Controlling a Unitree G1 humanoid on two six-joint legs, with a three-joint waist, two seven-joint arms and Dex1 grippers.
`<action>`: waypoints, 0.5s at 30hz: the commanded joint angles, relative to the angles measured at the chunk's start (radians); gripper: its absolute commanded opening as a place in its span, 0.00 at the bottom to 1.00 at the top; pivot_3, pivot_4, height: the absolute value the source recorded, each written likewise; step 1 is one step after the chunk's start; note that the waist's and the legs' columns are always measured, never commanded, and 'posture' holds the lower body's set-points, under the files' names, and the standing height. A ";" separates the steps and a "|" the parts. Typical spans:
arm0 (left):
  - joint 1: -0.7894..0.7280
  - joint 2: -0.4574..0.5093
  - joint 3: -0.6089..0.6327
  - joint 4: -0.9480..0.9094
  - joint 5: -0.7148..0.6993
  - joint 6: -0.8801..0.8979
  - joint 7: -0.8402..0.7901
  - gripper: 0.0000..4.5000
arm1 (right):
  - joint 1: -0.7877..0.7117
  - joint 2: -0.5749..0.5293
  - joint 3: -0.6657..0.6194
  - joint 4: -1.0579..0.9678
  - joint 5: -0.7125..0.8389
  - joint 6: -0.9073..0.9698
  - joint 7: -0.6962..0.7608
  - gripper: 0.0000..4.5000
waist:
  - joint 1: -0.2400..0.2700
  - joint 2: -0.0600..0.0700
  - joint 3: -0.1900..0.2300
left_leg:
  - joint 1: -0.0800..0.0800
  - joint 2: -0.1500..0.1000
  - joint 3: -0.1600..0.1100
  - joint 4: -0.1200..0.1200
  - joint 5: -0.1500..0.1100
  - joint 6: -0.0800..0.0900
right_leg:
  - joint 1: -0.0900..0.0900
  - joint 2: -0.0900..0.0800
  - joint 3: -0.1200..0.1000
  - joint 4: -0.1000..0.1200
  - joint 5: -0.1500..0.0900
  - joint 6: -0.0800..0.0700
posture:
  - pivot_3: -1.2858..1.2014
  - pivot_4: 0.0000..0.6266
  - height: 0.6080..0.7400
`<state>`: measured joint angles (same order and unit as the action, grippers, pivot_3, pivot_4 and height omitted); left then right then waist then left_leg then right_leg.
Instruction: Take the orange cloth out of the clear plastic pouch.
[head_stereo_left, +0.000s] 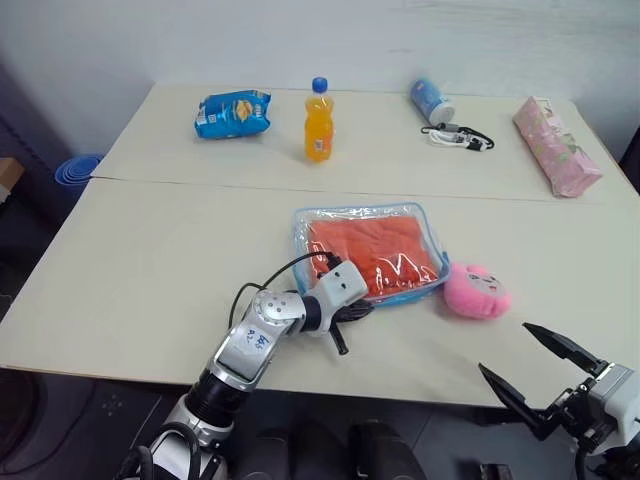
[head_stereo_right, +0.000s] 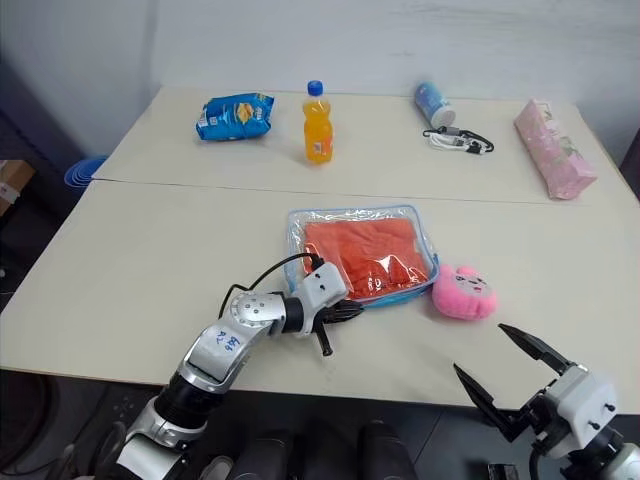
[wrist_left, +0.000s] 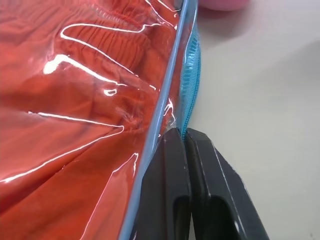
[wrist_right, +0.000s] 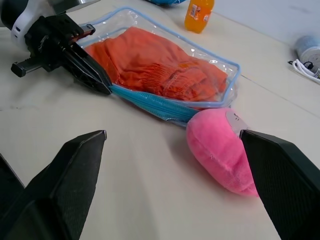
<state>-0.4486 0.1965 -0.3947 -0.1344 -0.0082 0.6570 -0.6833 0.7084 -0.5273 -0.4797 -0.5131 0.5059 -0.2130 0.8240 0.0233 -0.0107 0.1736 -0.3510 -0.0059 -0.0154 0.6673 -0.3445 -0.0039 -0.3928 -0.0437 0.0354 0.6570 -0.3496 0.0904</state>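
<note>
The clear plastic pouch (head_stereo_left: 302, 222) lies flat in the middle of the table, its blue zipper edge (wrist_right: 150, 102) on the near side. The orange cloth (head_stereo_left: 372, 250) is folded inside it, wrinkled under the glossy plastic (wrist_left: 75, 100). My left gripper (head_stereo_left: 366, 308) is at the pouch's near edge, its black fingers (wrist_left: 165, 170) shut on the blue zipper strip where it meets the clear rim. My right gripper (head_stereo_left: 503, 348) hangs open at the table's near right edge, apart from the pouch, with nothing between its fingers.
A pink plush toy (head_stereo_left: 477, 291) rests against the pouch's right corner. At the back stand an orange drink bottle (head_stereo_left: 318, 122), a blue snack packet (head_stereo_left: 233, 113), a blue-and-white can (head_stereo_left: 431, 100) with a cable (head_stereo_left: 460, 138), and a pink package (head_stereo_left: 556, 145).
</note>
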 joint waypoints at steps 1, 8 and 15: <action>-0.047 0.002 0.017 0.064 -0.030 -0.093 -0.037 0.02 | 0.023 0.017 -0.026 -0.035 0.013 -0.010 0.003 1.00 | 0.002 0.000 0.000 | 0.000 0.000 0.000 0.000 0.000 0.000 | 0.000 0.000 0.000 0.000 0.000 0.000 | 0.52 0.24 1.00; -0.109 0.029 0.010 0.149 -0.071 -0.177 -0.152 0.02 | 0.029 0.034 -0.019 -0.009 0.014 0.004 -0.001 1.00 | 0.000 0.000 0.000 | 0.000 0.000 0.000 0.000 0.002 -0.003 | 0.000 0.000 0.000 -0.001 0.000 0.000 | 0.52 0.24 1.00; -0.112 0.084 0.018 0.226 -0.043 -0.298 -0.184 0.23 | 0.030 0.032 -0.019 -0.005 0.010 0.010 0.011 1.00 | -0.003 0.000 0.000 | 0.000 0.000 0.000 -0.001 0.002 -0.003 | 0.000 0.000 0.000 -0.001 0.000 0.000 | 0.52 0.24 1.00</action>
<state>-0.5466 0.2761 -0.3893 0.0811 -0.0592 0.3965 -0.8652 0.7276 -0.4988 -0.4800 -0.5076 0.5057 -0.1968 0.8263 0.0208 -0.0105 0.1736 -0.3511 -0.0058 -0.0158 0.6665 -0.3427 -0.0070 -0.3929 -0.0436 0.0350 0.6560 -0.3497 0.0902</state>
